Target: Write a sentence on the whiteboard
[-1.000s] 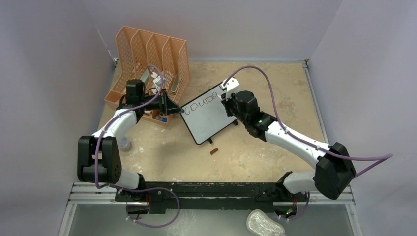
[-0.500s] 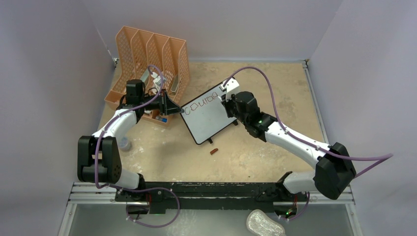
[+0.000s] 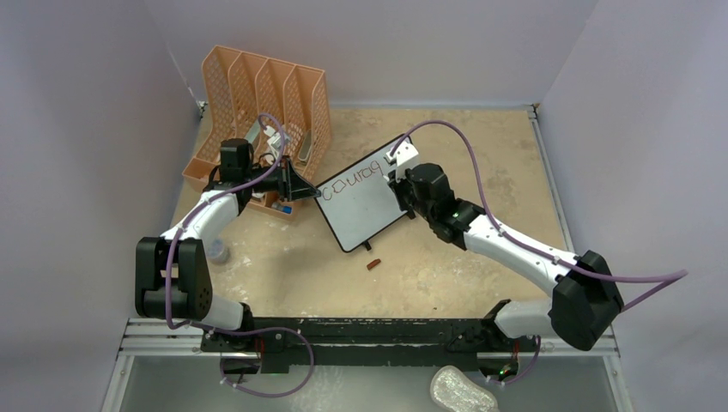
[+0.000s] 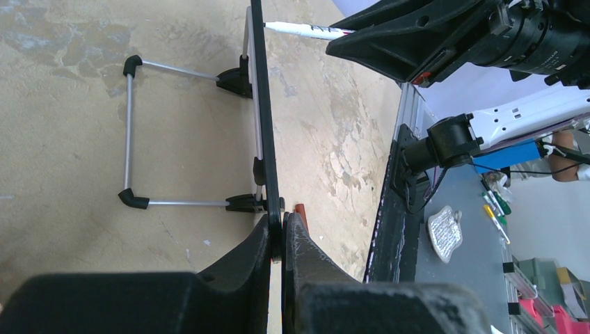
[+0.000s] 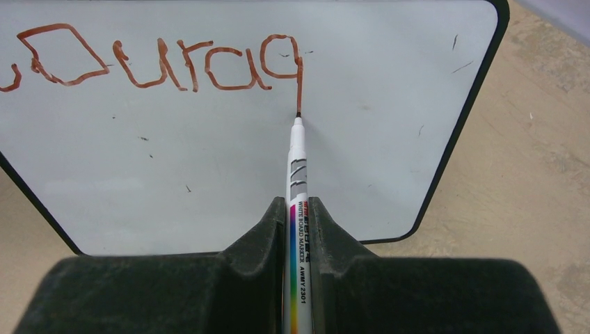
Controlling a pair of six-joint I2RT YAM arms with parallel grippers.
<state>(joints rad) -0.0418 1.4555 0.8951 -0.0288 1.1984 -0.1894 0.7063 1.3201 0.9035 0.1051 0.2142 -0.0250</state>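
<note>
The whiteboard [image 3: 365,210] stands tilted on its wire stand in the middle of the table. My left gripper [image 3: 314,193] is shut on its left edge, and in the left wrist view the black frame [image 4: 260,104] is pinched between the fingers of that gripper [image 4: 282,233]. My right gripper [image 5: 299,209] is shut on a white marker [image 5: 298,174], its tip touching the whiteboard [image 5: 209,167] at the bottom of a tail stroke. The sentence [image 5: 160,62] is partial, red-brown letters reading roughly "courag". The top view shows my right gripper [image 3: 397,182] at the board's right side.
An orange perforated file organizer [image 3: 257,103] stands at the back left, close behind my left arm. A small red-brown cap [image 3: 373,264] lies on the table in front of the board. A clear cup [image 3: 216,251] sits by the left arm's base.
A "g" has appeared at the end of the written word, and my right gripper has shifted slightly along the board with the marker. The left arm and the board have not moved.
</note>
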